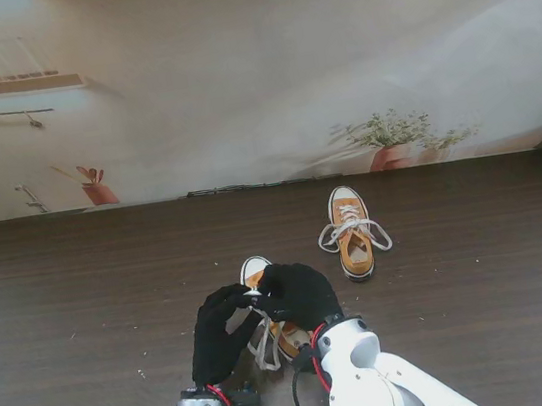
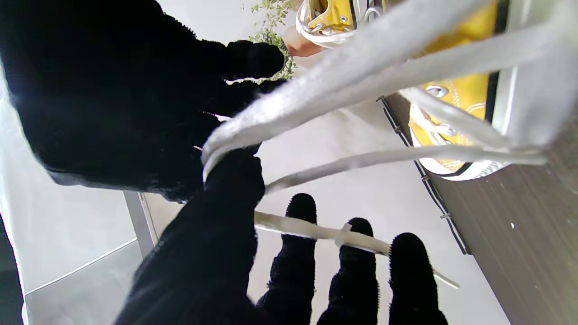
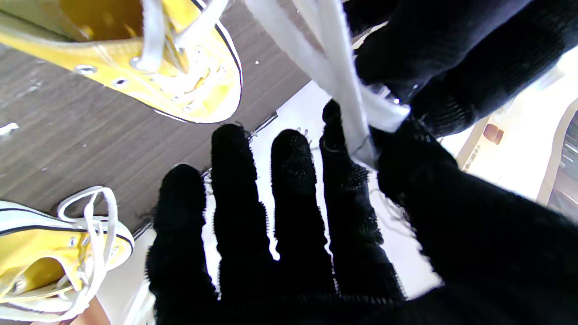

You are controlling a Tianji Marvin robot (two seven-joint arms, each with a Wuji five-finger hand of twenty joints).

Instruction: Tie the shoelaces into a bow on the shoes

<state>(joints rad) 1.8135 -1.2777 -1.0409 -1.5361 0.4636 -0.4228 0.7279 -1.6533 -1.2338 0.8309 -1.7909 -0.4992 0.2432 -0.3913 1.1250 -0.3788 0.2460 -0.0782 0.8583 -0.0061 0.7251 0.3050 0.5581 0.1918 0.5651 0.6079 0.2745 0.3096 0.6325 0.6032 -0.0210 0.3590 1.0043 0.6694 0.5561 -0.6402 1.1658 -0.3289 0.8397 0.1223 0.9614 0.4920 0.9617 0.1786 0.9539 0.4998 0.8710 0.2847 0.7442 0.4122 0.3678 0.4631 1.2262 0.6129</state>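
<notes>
fingers of left hand (image 1: 221, 333) and right hand (image 1: 299, 294) pinch the near shoe's (image 1: 256, 269) laces (image 3: 345, 97).

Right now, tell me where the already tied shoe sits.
In the stand's view, the tied yellow shoe sits right of and farther from me than both hands, apart from them.

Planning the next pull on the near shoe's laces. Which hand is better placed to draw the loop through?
Probably the right hand: its thumb and forefinger pinch the white laces where they cross. The left hand also grips a lace, with another strand draped across its fingers.
</notes>
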